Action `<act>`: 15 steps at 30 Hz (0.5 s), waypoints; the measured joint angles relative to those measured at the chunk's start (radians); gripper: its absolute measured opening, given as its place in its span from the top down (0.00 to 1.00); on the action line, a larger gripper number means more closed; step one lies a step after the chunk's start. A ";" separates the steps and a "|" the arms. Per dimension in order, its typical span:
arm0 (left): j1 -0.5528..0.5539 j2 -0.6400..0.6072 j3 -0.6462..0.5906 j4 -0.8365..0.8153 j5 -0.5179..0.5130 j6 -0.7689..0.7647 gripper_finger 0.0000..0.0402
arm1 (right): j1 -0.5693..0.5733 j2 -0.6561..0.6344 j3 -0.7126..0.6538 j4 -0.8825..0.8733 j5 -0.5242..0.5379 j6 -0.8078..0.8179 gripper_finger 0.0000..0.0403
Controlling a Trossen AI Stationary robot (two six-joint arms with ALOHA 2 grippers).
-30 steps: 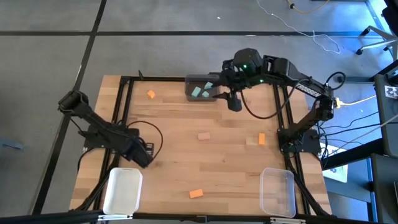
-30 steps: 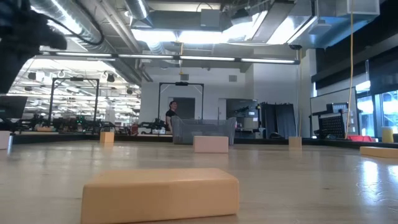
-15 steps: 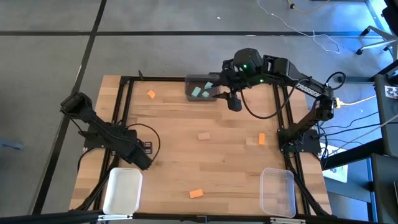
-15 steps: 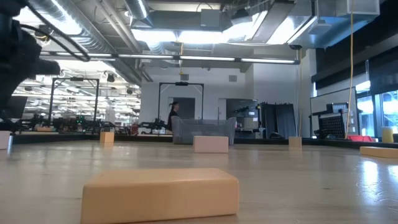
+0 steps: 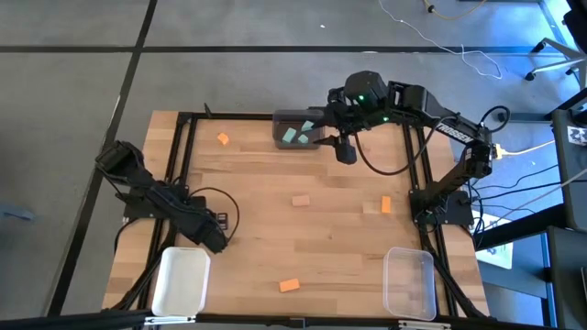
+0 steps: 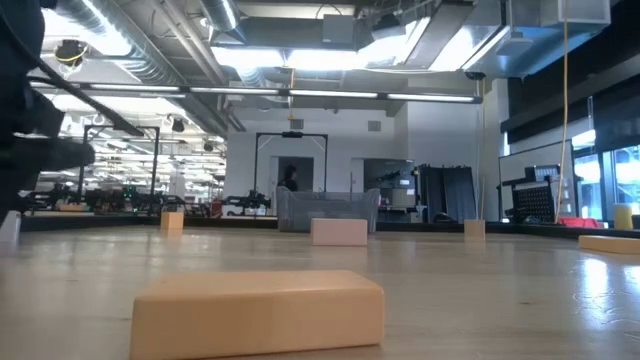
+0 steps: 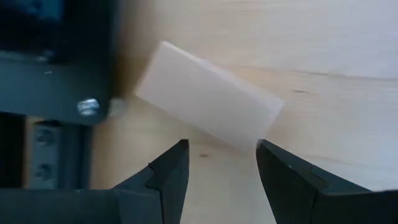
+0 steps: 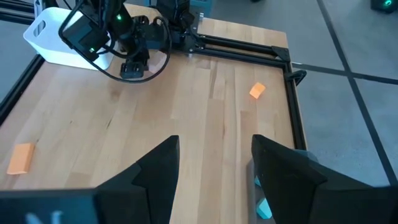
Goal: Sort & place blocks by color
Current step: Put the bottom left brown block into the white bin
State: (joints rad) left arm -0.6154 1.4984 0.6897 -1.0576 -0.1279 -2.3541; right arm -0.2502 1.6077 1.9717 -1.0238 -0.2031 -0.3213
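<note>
While fingers (image 7: 221, 180) gape, the pale block (image 7: 208, 96) lies diagonally.

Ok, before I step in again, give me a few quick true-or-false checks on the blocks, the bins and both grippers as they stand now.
1. The dark grey bin at the far edge of the table holds teal-green blocks. True.
2. The left gripper is shut on a bright orange block. False: its fingers stand apart with nothing between them, just short of a pale whitish block lying on the wood.
3. The right gripper hangs open beside the dark grey bin. True.
4. The clear plastic bin holds an orange block. False: nothing shows inside it; the orange blocks lie loose on the table.
5. The white bin sits at the near left corner, close to the left arm. True.
</note>
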 joint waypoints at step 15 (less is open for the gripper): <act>0.000 0.035 0.012 0.015 -0.101 0.007 0.56 | 0.000 0.000 0.000 -0.007 0.000 0.005 0.50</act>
State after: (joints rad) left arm -0.6156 1.5333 0.7021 -1.0423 -0.2289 -2.3466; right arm -0.2503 1.6077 1.9717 -1.0313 -0.2031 -0.3164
